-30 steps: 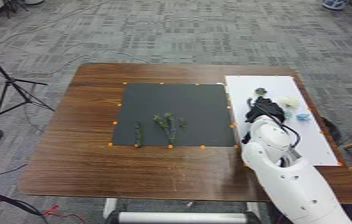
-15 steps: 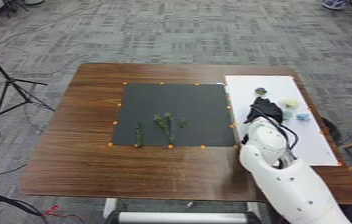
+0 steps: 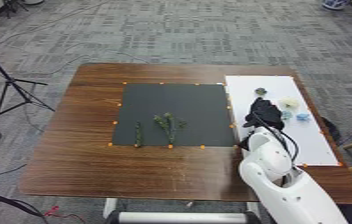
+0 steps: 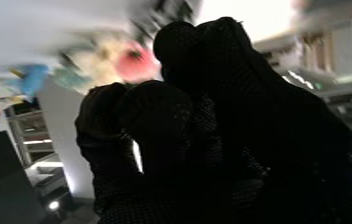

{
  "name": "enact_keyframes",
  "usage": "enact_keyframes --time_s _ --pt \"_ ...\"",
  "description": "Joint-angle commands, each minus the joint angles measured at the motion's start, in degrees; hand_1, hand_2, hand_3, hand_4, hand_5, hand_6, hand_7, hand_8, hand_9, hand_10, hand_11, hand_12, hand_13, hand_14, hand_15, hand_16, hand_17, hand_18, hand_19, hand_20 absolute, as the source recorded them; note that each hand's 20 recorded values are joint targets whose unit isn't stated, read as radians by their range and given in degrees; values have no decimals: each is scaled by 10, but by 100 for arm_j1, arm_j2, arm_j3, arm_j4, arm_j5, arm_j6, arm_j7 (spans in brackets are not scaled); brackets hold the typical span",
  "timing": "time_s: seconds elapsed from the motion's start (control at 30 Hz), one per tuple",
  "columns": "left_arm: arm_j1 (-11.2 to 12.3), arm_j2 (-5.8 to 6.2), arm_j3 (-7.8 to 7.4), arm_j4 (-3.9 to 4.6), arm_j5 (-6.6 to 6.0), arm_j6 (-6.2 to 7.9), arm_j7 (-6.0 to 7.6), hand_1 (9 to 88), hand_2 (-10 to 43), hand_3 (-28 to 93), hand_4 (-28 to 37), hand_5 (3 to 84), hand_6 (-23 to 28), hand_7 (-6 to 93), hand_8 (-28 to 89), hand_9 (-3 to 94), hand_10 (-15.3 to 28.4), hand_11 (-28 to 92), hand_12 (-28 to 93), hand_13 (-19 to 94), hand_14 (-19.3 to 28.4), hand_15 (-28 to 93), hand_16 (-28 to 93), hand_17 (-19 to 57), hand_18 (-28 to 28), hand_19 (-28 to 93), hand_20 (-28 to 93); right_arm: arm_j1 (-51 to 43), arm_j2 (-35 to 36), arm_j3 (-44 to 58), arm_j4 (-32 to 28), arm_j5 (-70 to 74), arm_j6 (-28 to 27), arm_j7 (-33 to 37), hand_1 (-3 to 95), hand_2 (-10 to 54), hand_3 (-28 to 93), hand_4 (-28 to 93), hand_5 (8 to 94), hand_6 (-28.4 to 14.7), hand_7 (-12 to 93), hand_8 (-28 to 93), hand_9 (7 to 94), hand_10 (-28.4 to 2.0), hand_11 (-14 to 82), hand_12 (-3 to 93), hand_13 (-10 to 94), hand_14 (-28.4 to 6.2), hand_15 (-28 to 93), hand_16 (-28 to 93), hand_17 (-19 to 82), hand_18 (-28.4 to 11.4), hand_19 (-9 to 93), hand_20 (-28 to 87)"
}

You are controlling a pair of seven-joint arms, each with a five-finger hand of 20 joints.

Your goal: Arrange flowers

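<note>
From your L, the black tripod (image 3: pixel 12 80) stands on the floor at approx 9 o'clock of the brown table (image 3: pixel 75 165). On the dark mat (image 3: pixel 168 100) you've a single green stem (image 3: pixel 139 134) at approx 7 o'clock and a branched green stem (image 3: pixel 169 128) at 6, w/ a small green bit (image 3: pixel 182 123) just beside it. Next, over the near-L part of the white sheet (image 3: pixel 319 145), is your R hand (image 3: pixel 262 111); it's nearly closed, can't tell if it's gripping anything. Around it on the sheet: dark flower (image 3: pixel 260 91) at 12, teal flower (image 3: pixel 286 115) at 3, cream flower (image 3: pixel 289 103) at 2, blue flower (image 3: pixel 303 117) at 3, a bit farther out. Wrist cam has a pink flower (image 4: pixel 137 63) against the cream one.
</note>
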Motion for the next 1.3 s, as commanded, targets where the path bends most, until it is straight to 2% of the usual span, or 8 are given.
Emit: enact_keyframes --time_s 0.03,0.2,0.3,0.47,0.6,0.93,1.1,1.3 --pt "96 48 -2 -34 -76 32 107 223 171 701 -283 364 84 77 -69 286 133 112 114 209 142 245 -36 -48 118 235 109 -38 192 -48 -505 -239 340 -283 656 -95 730 -283 668 -38 405 124 814 -107 262 520 798 -66 678 360 415 -271 917 327" --pt "108 25 -9 -47 -64 29 99 222 171 702 -283 363 84 77 -69 286 133 113 114 209 142 244 -36 -49 118 235 109 -66 154 169 -611 -229 -1122 133 577 -95 684 -229 666 -66 310 145 790 -127 240 482 779 -85 666 356 403 -282 920 315" --pt "133 6 -47 -55 -57 24 88 223 171 700 -283 364 84 77 -69 286 133 113 114 209 142 244 -35 -49 118 236 109 -180 175 348 -652 -41 -1730 203 427 -95 688 -231 649 -112 192 -53 729 -202 282 253 750 -100 665 331 384 -284 920 322" --pt "141 -16 -89 -64 -44 56 33 223 171 700 -283 362 84 77 -69 285 132 112 113 209 141 243 -36 -49 118 236 109 -293 204 372 -532 -44 -1910 268 383 -95 641 -245 520 -152 138 -40 680 -253 184 195 723 -118 650 309 369 -284 914 335" --pt "105 -39 -78 -54 -16 57 -38 223 171 700 -283 361 84 77 -69 286 133 113 114 209 141 243 -35 -49 118 236 109 -270 115 389 -353 55 -2075 378 381 -95 630 -253 548 -184 83 -39 676 -256 182 192 721 -120 654 298 368 -284 911 345" --pt "24 -15 -37 -23 26 42 -132 222 172 699 -283 362 85 78 -69 287 134 114 114 209 141 244 -35 -50 118 237 109 -122 -136 254 300 145 -2237 310 420 -95 589 -271 643 -163 88 -48 690 -241 222 208 716 -121 678 301 372 -284 913 365" --pt "9 -35 -45 -29 36 51 -118 222 172 700 -283 363 85 77 -69 288 134 114 113 208 142 244 -35 -50 118 238 108 -129 -164 283 415 264 -2371 220 498 -95 684 -276 697 -112 136 -59 730 -201 262 223 740 -108 682 308 381 -284 913 369" --pt "55 -53 -22 -50 4 42 -74 222 172 699 -283 363 85 77 -68 289 134 115 113 208 142 244 -35 -51 118 239 108 -166 -216 320 434 447 -2496 233 626 -95 608 -269 769 -76 154 125 838 -128 143 415 772 -96 672 320 392 -284 910 375"
